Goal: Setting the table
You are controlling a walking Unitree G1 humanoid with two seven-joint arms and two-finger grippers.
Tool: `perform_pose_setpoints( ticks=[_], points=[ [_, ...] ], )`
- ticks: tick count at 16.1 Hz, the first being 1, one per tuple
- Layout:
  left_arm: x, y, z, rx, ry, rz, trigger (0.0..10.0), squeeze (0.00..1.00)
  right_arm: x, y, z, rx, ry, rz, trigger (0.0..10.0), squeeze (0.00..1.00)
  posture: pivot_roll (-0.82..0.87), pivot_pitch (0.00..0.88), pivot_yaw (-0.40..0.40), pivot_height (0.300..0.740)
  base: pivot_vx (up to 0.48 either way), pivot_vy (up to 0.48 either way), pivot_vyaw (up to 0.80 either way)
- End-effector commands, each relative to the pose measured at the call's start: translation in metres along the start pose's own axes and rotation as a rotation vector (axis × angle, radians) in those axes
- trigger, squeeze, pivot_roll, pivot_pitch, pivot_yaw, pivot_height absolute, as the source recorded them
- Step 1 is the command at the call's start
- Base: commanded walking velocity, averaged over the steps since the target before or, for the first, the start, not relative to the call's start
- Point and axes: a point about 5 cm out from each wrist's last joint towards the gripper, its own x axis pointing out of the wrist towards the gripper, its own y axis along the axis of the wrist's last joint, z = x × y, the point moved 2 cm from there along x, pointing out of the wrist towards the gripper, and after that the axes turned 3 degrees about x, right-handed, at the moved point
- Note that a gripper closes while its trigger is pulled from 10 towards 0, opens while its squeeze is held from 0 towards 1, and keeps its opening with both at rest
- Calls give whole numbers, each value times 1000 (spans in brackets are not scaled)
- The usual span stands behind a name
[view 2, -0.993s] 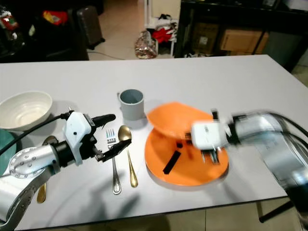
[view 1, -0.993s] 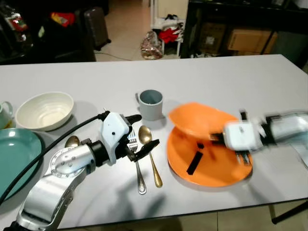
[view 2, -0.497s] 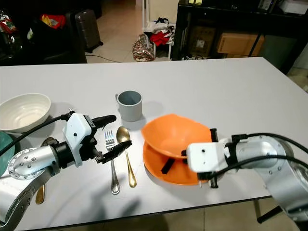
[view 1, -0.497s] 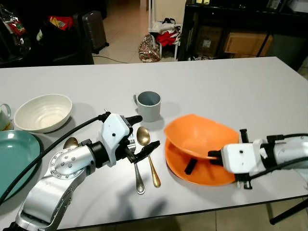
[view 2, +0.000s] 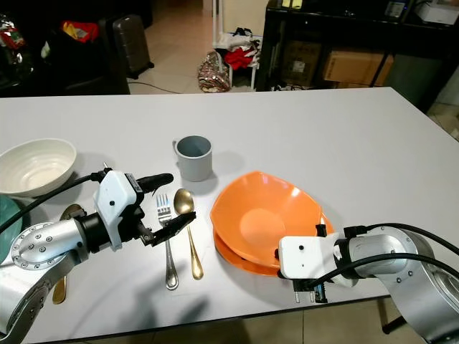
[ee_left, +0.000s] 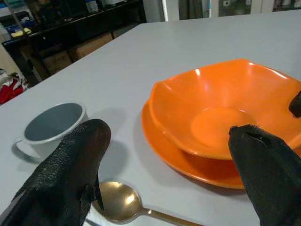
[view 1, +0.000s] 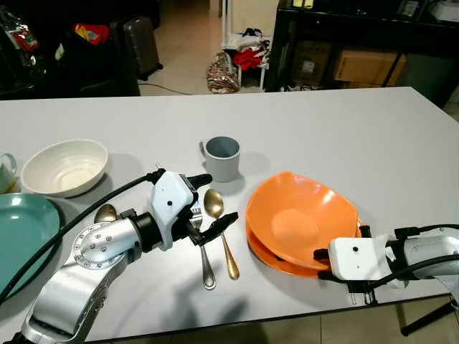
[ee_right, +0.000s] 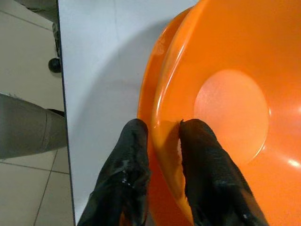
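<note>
- The right gripper (ee_right: 160, 155) is open around the near rim of the bowl (view 1: 301, 218), which sits on the plate (view 1: 269, 258).
- The left gripper (view 1: 208, 208) hangs open above the fork (view 2: 166, 244), farther from the bowl.

A pale grey, matte counter (view 1: 373, 136) fills most of the frame. Beyond its far edge, a beige tiled floor (view 1: 188, 43) runs toward the top centre. At upper left stands a dark upright suitcase (view 1: 140, 41). Upper centre, a heap of red and patterned bags (view 1: 237, 61) sits on the floor. At upper right, a black shelf unit (view 1: 358, 36) holds brown cardboard boxes (view 1: 369, 66).
</note>
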Motion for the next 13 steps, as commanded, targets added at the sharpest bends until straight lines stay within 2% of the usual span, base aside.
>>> perform_pose_setpoints(
  ticks=[1, 3, 5, 6, 7, 8, 9, 10, 11, 12, 13],
  points=[
    [1, 2, -1, 21, -10, -6, 10000, 0, -7, 6, 2, -10, -9, 6, 10000, 1000, -117, 0, 29, 740, 0, 0, 0],
    [1, 3, -1, 15, -8, -2, 10000, 0, -14, 8, 5, 12, -14, 21, 10000, 1000, -120, 0, 35, 740, 0, 0, 0],
    [1, 4, -4, -16, 14, 15, 10000, 0, -37, 18, 12, 71, -24, 106, 10000, 1000, -131, 0, 49, 740, 0, 0, 0],
    [0, 7, -6, -41, 41, 33, 10000, 0, -52, 26, 18, 109, -51, 183, 10000, 1000, -132, 0, 54, 740, 0, 0, 0],
    [-1, 9, -12, -78, 102, 47, 10000, 0, -66, 34, 29, 165, -136, 281, 10000, 1000, -134, 0, 61, 740, 0, 0, 0],
    [-2, 10, -15, -88, 131, 49, 10000, 0, -70, 37, 33, 181, -171, 318, 10000, 1000, -135, 0, 62, 740, 0, 0, 0],
    [-5, 11, -26, -95, 247, 55, 10000, 0, -70, 41, 43, 237, -282, 384, 10000, 839, -131, 0, 65, 740, 0, 0, 0],
    [-7, 13, -31, -99, 313, 66, 10000, 0, -66, 45, 46, 276, -346, 429, 10000, 0, -130, 0, 66, 740, 0, 0, 0],
    [-13, 16, -39, -120, 444, 82, 10000, 0, -54, 54, 48, 386, -456, 532, 10000, 0, -120, 0, 67, 740, 0, 0, 0],
    [-16, 16, -41, -127, 502, 79, 10000, 0, -48, 59, 47, 440, -505, 579, 10000, 0, -114, 0, 71, 740, 0, 0, 0],
    [-22, 13, -39, -138, 565, 64, 10000, 0, -34, 68, 41, 571, -571, 647, 10000, 0, -114, 0, 79, 740, 0, 0, 0]
  ],
)
